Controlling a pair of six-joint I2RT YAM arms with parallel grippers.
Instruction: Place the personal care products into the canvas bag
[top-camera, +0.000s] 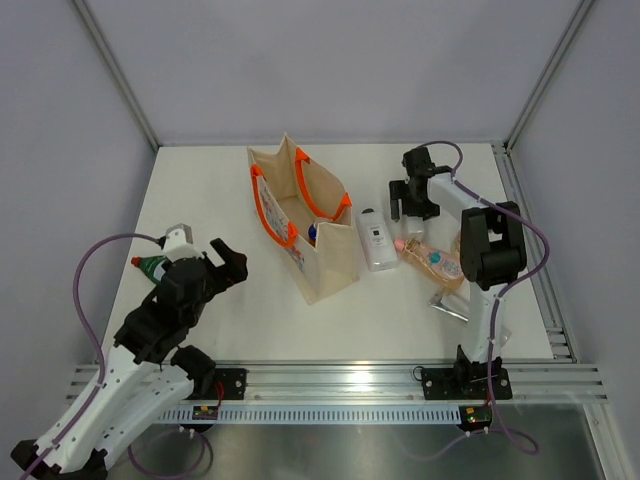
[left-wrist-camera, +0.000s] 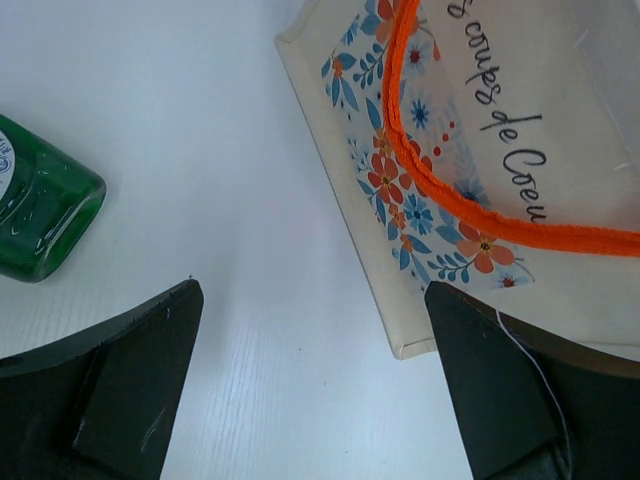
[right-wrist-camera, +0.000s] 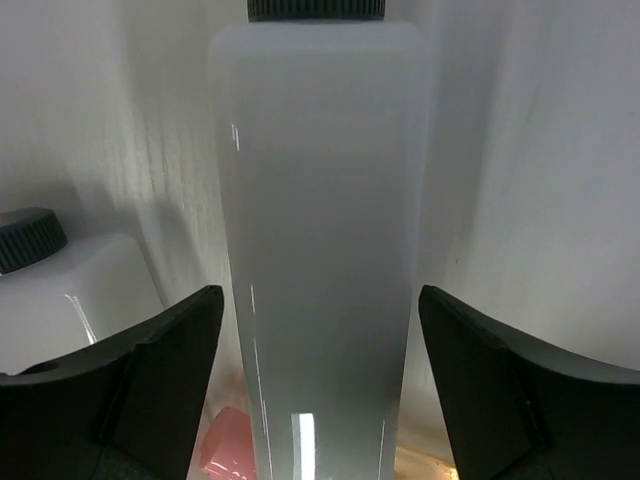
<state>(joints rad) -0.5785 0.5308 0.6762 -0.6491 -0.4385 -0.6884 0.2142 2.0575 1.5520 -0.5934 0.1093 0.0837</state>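
The canvas bag (top-camera: 320, 255) stands open mid-table, with orange handles and a floral print (left-wrist-camera: 400, 190). A blue cap (top-camera: 312, 235) shows inside it. Right of the bag lie the white flat bottle (top-camera: 376, 242), a pink bottle (top-camera: 432, 257) and a silver tube (top-camera: 449, 306). My right gripper (top-camera: 411, 208) is open and straddles a white rectangular bottle; a gap shows on each side. The flat bottle (right-wrist-camera: 85, 300) lies to its left. My left gripper (top-camera: 226, 264) is open over bare table (left-wrist-camera: 315, 380), between the bag and a green bottle (left-wrist-camera: 40, 215).
The green bottle (top-camera: 152, 266) lies at the left, beside my left arm. Grey walls close the table at the back and sides. A metal rail (top-camera: 340, 382) runs along the near edge, by the arm bases.
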